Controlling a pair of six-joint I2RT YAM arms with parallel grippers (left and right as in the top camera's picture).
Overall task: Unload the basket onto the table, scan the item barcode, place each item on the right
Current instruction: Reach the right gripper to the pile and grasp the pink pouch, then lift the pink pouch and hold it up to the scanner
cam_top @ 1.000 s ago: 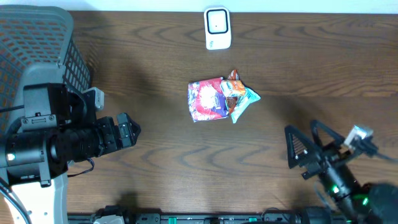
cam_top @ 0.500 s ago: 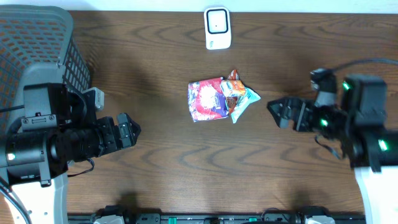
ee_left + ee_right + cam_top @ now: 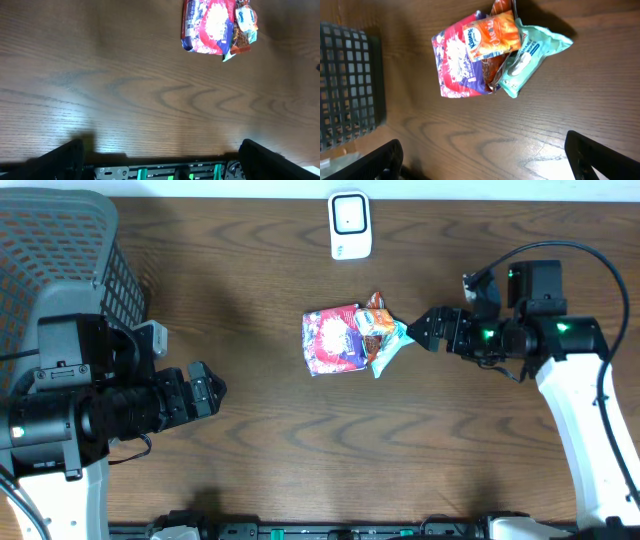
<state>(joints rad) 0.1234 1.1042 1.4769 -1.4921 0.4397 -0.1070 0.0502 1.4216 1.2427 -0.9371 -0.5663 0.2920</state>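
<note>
Take the heap of packets (image 3: 355, 340) in the middle of the worktop (image 3: 300, 450) as your reference. It holds a red-and-purple packet (image 3: 330, 342) on its left side, a teal packet (image 3: 397, 342) on its right side, and an orange packet (image 3: 374, 321) lying on top where those two meet. All three overlap and touch. You cannot make out a barcode on any of them in these views.

The white scanner (image 3: 350, 225) lies beyond the heap at the worktop's far edge, clear of the packets.

Your right hand (image 3: 428, 330) sits just to the right of the heap and points at the teal packet's corner. Its fingers are spread wide and nothing is between them. From its wrist camera the whole heap lies ahead of the fingers, untouched.

Your left hand (image 3: 208, 390) is well to the left of the heap and a little nearer the robot's side. It too is spread wide and empty. The dark mesh basket (image 3: 110, 250) stands farther left of the heap.
</note>
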